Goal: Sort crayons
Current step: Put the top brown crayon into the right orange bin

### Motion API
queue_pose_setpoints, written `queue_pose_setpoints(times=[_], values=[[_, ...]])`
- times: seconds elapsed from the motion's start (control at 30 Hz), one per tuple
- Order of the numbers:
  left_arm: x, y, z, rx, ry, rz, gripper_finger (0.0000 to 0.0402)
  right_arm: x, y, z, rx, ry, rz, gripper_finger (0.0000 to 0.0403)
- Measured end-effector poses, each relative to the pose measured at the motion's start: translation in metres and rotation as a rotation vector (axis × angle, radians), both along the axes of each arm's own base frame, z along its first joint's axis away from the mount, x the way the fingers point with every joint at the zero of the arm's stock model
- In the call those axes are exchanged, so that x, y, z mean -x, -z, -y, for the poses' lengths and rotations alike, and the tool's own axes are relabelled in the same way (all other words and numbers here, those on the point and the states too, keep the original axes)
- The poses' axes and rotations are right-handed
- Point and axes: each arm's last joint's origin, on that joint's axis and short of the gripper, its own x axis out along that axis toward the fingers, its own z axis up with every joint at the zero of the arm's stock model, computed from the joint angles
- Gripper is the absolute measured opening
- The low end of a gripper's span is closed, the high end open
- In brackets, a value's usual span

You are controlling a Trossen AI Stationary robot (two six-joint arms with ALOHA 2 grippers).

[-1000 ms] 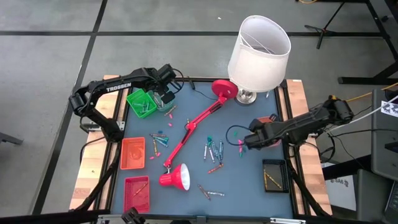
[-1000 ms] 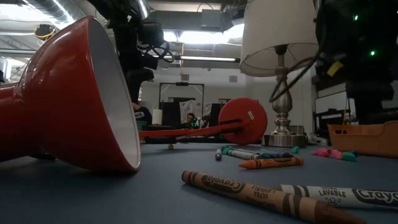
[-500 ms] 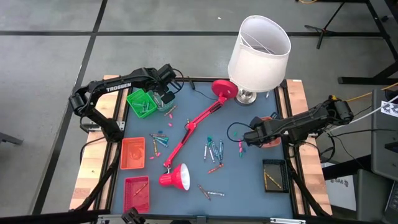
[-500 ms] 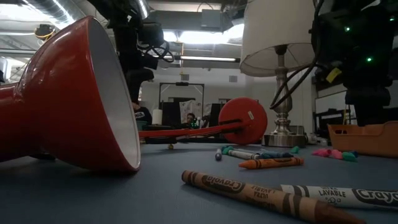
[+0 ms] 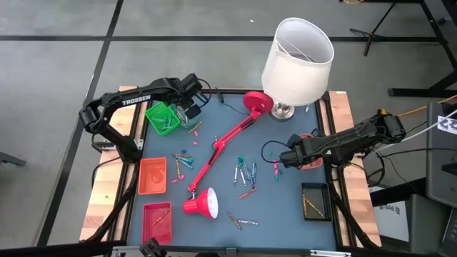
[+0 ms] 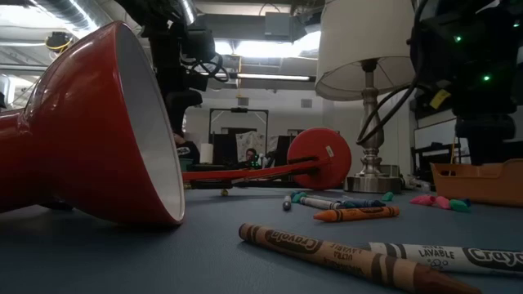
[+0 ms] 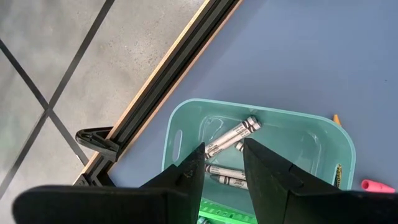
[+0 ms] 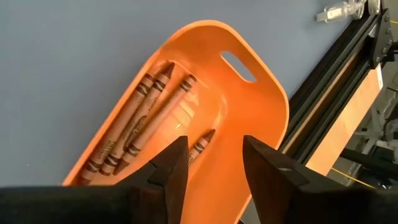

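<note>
Blue table (image 5: 285,207): toppled red lamp (image 5: 214,153) lies among scattered crayons (image 5: 245,173).

A plain orange tray (image 8: 205,74) is holding brown crayons (image 8: 134,134). A teal bin (image 7: 261,124) is showing grey crayons (image 7: 231,134) on the blue-grey table (image 5: 285,207).

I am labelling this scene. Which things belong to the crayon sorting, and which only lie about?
Belong to the job: loose crayons, green bin, orange bin, red bin.

Just lying about: red desk lamp, white-shaded lamp.
</note>
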Motion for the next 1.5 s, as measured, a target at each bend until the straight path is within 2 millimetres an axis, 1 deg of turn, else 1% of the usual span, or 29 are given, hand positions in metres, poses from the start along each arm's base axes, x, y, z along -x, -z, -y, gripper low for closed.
queue_pose_setpoints(times=[0.23, 0.33, 0.57, 0.73, 0.87, 1.07, 1.3, 1.37, 1.5], values=[[0.000, 0.000, 0.000, 0.000, 0.004, -0.002, 0.0094, 0.002, 0.000, 0.000, -0.011, 0.006, -0.020, 0.0149], [-0.001, 0.000, 0.001, 0.027, 0.020, 0.020, 0.0094, 0.001, -0.002, 0.000, -0.017, 0.009, -0.020, 0.0149], [-0.012, 0.000, 0.007, 0.136, 0.207, 0.126, 0.0094, -0.006, -0.012, -0.002, -0.027, 0.009, 0.009, 0.0149], [-0.019, 0.000, 0.017, 0.142, 0.281, 0.123, 0.0094, -0.009, -0.016, -0.003, -0.030, 0.008, 0.028, 0.0149], [-0.024, 0.001, 0.032, 0.174, 0.334, 0.101, 0.0094, -0.009, -0.016, -0.003, -0.031, 0.008, 0.035, 0.0149], [-0.030, 0.004, 0.062, 0.321, 0.451, 0.063, 0.0094, -0.010, -0.016, -0.003, -0.032, 0.009, 0.037, 0.0149], [-0.025, 0.009, 0.104, 0.472, 0.540, -0.097, 0.0094, -0.010, -0.016, -0.003, -0.032, 0.010, 0.039, 0.0149], [-0.022, 0.015, 0.115, 0.496, 0.547, -0.139, 0.0094, -0.010, -0.017, -0.002, -0.021, 0.006, 0.041, 0.0149], [-0.013, 0.035, 0.131, 0.537, 0.553, -0.223, 0.0094, -0.010, -0.017, -0.002, -0.001, 0.000, 0.045, 0.0149]])
